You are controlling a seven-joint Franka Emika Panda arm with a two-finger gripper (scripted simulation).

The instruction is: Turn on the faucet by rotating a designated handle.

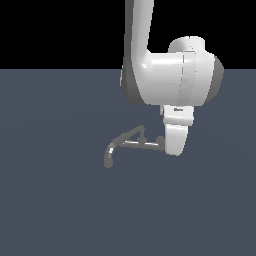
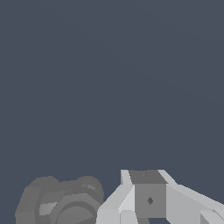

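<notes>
The faucet is a small dull-grey fixture on the floor, with its hooked spout toward the exterior view's left. A thin bar runs from the spout to the handle's round hub, and a longer slanted rod peaks above the bar. My gripper hangs straight down at the hub end, and its white hand covers the handle stub. In the wrist view a chunky rounded grey part of the faucet lies right beside my gripper. The fingers show as one block with no gap, holding nothing.
Flat dark blue-grey floor spreads around the faucet. My white arm rises above the faucet's handle end. Nothing else is in view.
</notes>
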